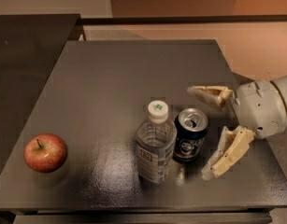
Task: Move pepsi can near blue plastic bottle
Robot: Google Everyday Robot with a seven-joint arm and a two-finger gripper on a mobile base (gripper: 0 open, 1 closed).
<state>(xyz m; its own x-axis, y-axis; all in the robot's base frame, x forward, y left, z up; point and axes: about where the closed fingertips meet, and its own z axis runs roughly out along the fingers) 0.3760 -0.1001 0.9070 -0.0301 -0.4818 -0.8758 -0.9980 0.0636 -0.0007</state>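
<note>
Navy pepsi can, clear ribbed blue plastic bottle, red apple, cream gripper beside can.

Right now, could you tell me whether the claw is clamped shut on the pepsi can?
No, the claw is open at the right of the pepsi can, with a gap showing between each finger and the can.

Glossy metal pepsi can, clear ribbed blue plastic bottle, satin table (matt plastic gripper beside the can).

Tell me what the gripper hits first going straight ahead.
Likely the small dark Pepsi can, directly ahead of the open gripper at the table's right; the clear ribbed plastic bottle stands just beyond.
</note>
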